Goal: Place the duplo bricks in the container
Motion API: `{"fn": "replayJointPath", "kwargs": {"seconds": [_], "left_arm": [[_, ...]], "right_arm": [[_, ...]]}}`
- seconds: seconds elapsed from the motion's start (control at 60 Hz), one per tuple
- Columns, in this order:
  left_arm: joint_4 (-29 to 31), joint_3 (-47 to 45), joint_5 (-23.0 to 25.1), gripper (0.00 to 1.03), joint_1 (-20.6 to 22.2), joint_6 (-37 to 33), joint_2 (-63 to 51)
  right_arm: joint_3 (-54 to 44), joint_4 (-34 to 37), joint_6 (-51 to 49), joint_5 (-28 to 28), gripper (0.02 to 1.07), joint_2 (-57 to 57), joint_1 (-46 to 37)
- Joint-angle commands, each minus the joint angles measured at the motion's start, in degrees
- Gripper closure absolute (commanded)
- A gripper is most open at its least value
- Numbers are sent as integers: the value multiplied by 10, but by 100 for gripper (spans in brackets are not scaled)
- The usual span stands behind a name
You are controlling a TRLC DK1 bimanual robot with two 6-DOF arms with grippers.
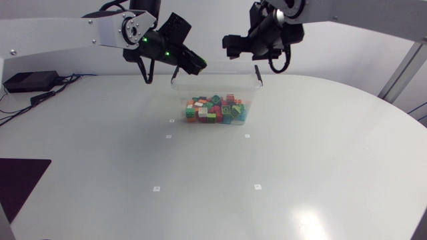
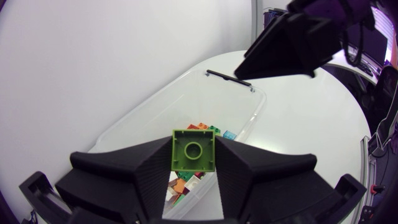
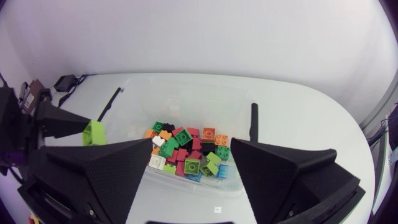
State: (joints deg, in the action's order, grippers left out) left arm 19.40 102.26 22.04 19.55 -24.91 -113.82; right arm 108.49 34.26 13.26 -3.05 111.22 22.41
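Clamped between the two black fingers of the left hand (image 2: 193, 163) sits a lime-green brick (image 2: 193, 149), square, its hollow underside turned toward the wrist camera, both fingers pressing it from opposite sides. From above, the left hand (image 1: 195, 65) hangs over the left rear corner of the container (image 1: 179, 93), though the lime-green brick itself is too small to make out there; the right wrist view shows it as a green block (image 3: 94, 132) at that hand's tip, seemingly just outside or over the container's rim. The container is a clear plastic box standing on the white surface (image 1: 300, 173), with a black clip (image 1: 258, 73) at its right end. Inside it lies a pile of bricks (image 1: 215, 109) in red, green, orange, white and blue, heaped toward the box's front half. To the right, the right hand (image 1: 233, 45) hovers above the container's rear right edge, its fingers (image 3: 118, 168) spread wide with nothing between them, looking down on the pile. Small white markers (image 1: 247, 136) dot the surface in front of the container.
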Motion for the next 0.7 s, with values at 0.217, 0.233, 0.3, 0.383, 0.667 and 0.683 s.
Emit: {"fn": "replayJointPath", "kwargs": {"seconds": [0.217,0.233,0.3,0.383,0.667,0.683], "left_arm": [[-5,126,3,69,1,57,-107],[-5,132,3,69,1,59,-112],[-1,152,3,66,4,60,-127],[7,172,2,49,5,62,-140],[8,159,-49,4,2,58,-131],[8,157,-50,4,2,58,-129]], "right_arm": [[-179,-53,-28,-7,12,-145,-13],[-187,-55,-29,-7,12,-151,-15],[-211,-61,-32,-7,12,-171,-17],[-238,-67,-39,-8,12,-193,-20],[-318,-82,-60,-9,8,-263,-51],[-323,-83,-61,-8,7,-267,-54]]}}
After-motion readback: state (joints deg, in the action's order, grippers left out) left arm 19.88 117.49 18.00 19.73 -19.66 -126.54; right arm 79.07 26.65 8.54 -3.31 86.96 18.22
